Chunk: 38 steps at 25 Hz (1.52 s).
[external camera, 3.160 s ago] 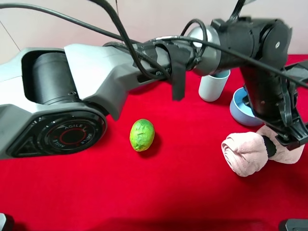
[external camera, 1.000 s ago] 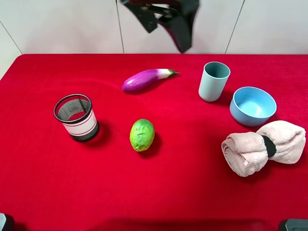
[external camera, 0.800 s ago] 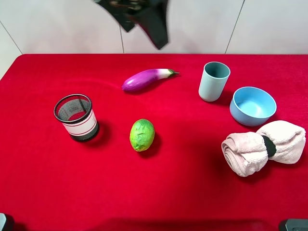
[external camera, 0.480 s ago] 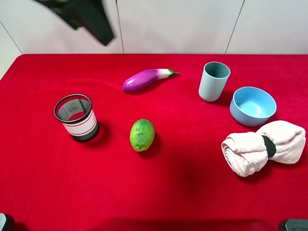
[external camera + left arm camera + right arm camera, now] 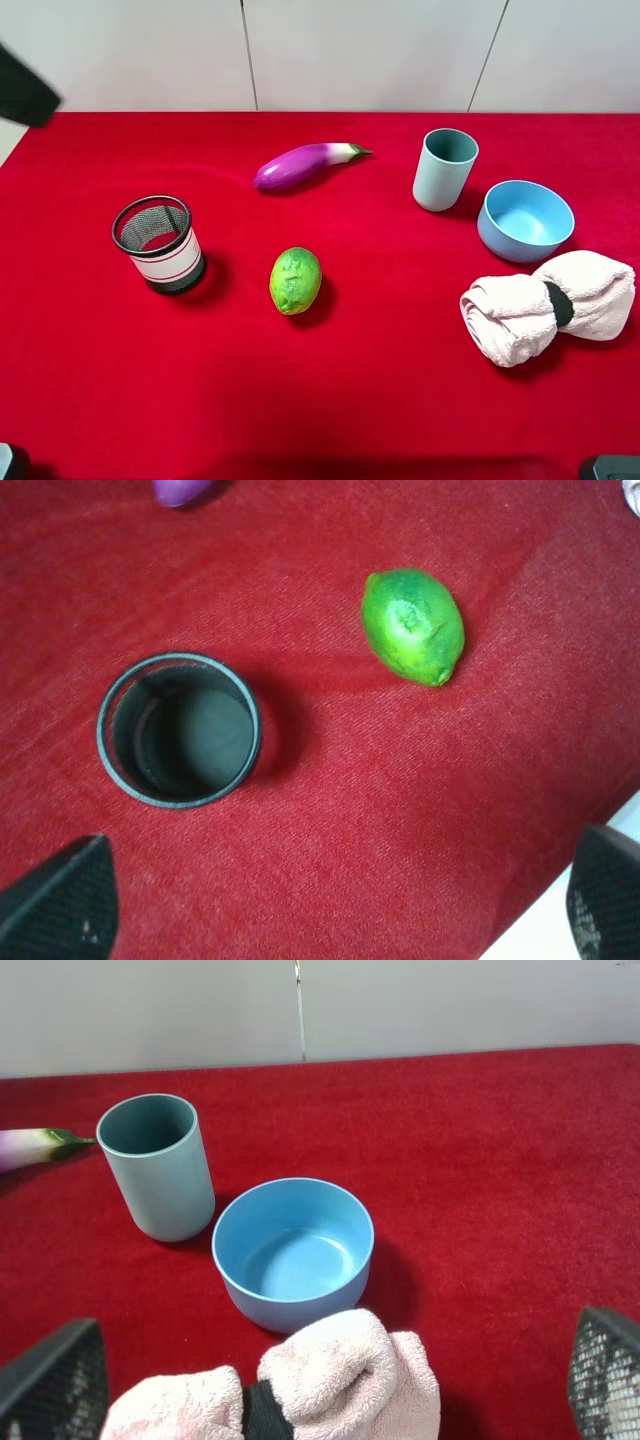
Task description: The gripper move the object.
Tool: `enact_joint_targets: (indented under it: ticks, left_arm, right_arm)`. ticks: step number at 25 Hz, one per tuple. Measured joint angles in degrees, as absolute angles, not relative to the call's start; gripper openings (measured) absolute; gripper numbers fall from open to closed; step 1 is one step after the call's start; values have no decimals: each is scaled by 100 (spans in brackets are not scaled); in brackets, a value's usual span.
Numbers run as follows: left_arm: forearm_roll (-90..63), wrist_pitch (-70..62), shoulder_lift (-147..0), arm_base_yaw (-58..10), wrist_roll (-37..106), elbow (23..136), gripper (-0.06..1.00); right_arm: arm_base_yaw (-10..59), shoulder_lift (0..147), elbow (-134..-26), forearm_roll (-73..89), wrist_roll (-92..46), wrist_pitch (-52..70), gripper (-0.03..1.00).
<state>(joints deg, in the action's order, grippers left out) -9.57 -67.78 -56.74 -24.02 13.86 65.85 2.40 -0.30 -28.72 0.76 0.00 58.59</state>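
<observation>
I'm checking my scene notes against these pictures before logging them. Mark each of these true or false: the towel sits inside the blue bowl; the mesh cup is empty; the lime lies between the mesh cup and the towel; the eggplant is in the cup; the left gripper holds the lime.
1. The pink towel sits inside the blue bowl. False: it lies on the red table beside the bowl, which is empty.
2. The mesh cup is empty. True.
3. The lime lies between the mesh cup and the towel. True.
4. The eggplant is in the grey-blue cup. False: it lies on the table, apart from it.
5. The left gripper holds the lime. False: it is open, with nothing between its fingertips.
</observation>
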Motion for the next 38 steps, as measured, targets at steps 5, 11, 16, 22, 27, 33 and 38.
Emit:
enact_joint_targets:
  ticks: [5, 11, 16, 22, 27, 33, 38]
  left_arm:
    - [-621, -6772, -4943, -2402, 794, 6077, 90]
    - [-319, -6772, -3908, -2079, 225, 5436, 90]
    - [-283, -6686, -3091, -1319, 181, 4754, 90]
    - [-277, -6274, -2113, -519, 160, 3893, 90]
    - [-271, -6224, -1189, -99, 178, 3339, 90]
    - [-233, -6150, -96, 63, 190, 2846, 90]
    - [-233, -6100, 20, 68, 213, 2817, 90]
  right_arm:
    - [240, -30, -2872, 76, 0, 5859, 69]
    - [240, -30, -2872, 76, 0, 5859, 69]
    - [240, -30, -2872, 76, 0, 5859, 69]
    - [240, -30, -2872, 76, 0, 5859, 69]
    - [240, -30, -2872, 76, 0, 5859, 69]
    - [240, -30, -2872, 76, 0, 5859, 69]
    - [240, -30, -2872, 76, 0, 5859, 69]
